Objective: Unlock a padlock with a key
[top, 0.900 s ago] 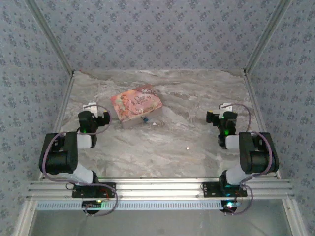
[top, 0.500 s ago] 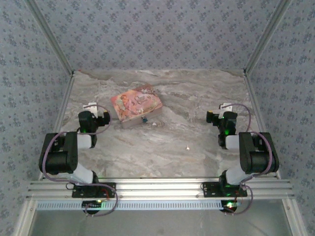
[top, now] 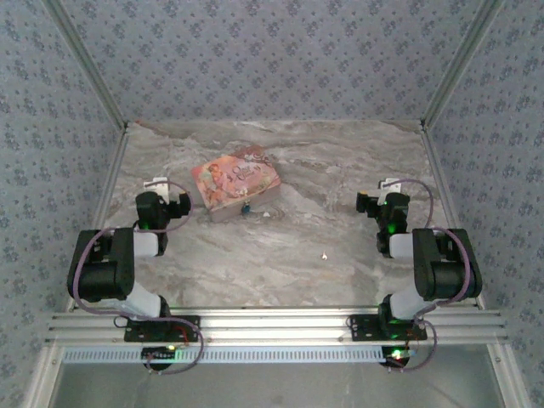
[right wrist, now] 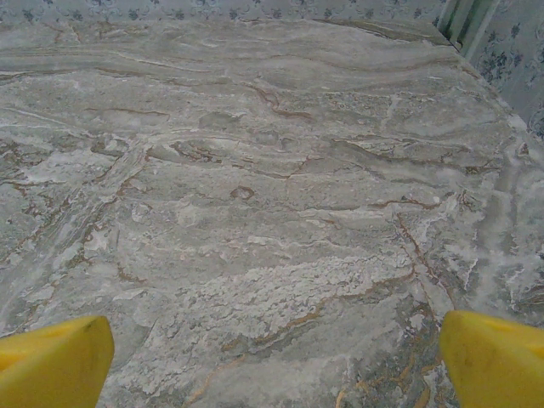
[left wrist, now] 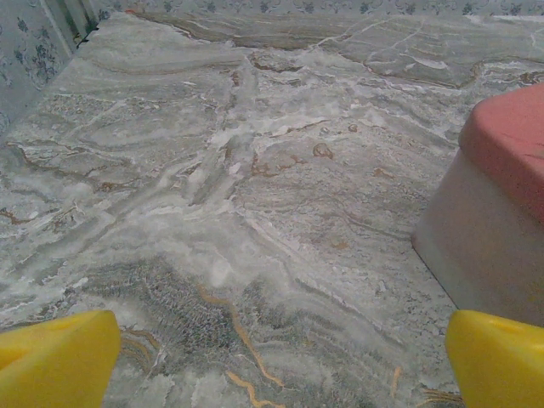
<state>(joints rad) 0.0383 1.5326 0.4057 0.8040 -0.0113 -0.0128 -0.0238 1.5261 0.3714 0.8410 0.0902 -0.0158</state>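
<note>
standing open, left gripper (left wrist: pixel 276 357) and right gripper (right wrist: pixel 274 359) hold nothing.

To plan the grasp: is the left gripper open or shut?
Open. The left gripper has its fingers far apart, holding nothing.

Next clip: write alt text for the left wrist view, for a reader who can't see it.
The left gripper hangs open over a grey marble-patterned table, its two yellow fingertips in the bottom corners with nothing between them. A box with a pink top and a pale side stands at the right edge, just beyond the right fingertip.
</note>
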